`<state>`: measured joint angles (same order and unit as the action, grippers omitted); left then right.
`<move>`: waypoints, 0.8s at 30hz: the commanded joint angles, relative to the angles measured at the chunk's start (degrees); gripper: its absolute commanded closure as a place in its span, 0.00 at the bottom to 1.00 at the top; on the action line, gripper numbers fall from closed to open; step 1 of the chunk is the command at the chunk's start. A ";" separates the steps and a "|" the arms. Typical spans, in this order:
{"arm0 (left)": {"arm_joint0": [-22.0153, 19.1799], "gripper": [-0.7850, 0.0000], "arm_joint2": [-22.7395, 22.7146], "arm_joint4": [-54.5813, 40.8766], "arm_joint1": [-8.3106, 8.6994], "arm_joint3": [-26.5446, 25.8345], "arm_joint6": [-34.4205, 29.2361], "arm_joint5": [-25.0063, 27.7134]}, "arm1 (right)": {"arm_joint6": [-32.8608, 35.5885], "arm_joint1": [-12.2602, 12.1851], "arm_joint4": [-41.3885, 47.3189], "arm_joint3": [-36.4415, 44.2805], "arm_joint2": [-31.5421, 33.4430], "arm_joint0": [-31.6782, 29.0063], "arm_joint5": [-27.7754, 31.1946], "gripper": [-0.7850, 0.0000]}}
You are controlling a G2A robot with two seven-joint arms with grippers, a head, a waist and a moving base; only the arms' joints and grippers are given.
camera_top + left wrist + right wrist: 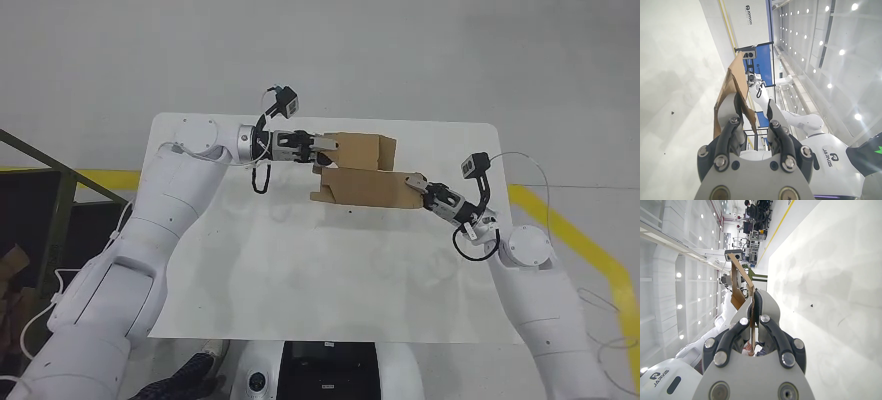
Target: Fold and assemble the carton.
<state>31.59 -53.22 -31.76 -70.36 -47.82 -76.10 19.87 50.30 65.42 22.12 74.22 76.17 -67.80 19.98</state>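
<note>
Top view: one carton (365,186), left claw (328,150), right claw (414,184).

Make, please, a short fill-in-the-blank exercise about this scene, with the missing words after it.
1. The right gripper is ___ on the carton's edge.
2. The left gripper is ___, with a carton flap between its fingers.
3. The carton is ___ in colour.
4. The table is ___ in colour.
Missing words: shut; open; brown; white.
</note>
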 commanded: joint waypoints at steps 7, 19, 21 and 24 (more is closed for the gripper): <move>-0.19 0.82 0.04 1.34 -0.15 0.74 0.54 -0.29 | -0.24 -0.16 0.22 0.88 0.46 -0.61 0.16 1.00; -0.28 1.00 -0.12 1.91 -0.39 1.20 0.18 -0.20 | -0.65 -0.47 0.49 2.60 1.44 -1.72 0.20 0.86; -0.26 1.00 -0.20 1.79 -0.43 1.24 0.02 -0.21 | -0.75 -0.53 0.31 2.72 1.60 -1.87 0.12 0.00; -0.29 1.00 -0.27 1.77 -0.47 1.07 -0.50 -0.04 | -1.71 -0.61 0.44 2.38 2.15 -1.84 -0.71 0.00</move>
<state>31.31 -53.47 -29.99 -70.81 -46.67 -76.38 19.77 49.04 64.83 22.40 76.83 78.06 -69.70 19.66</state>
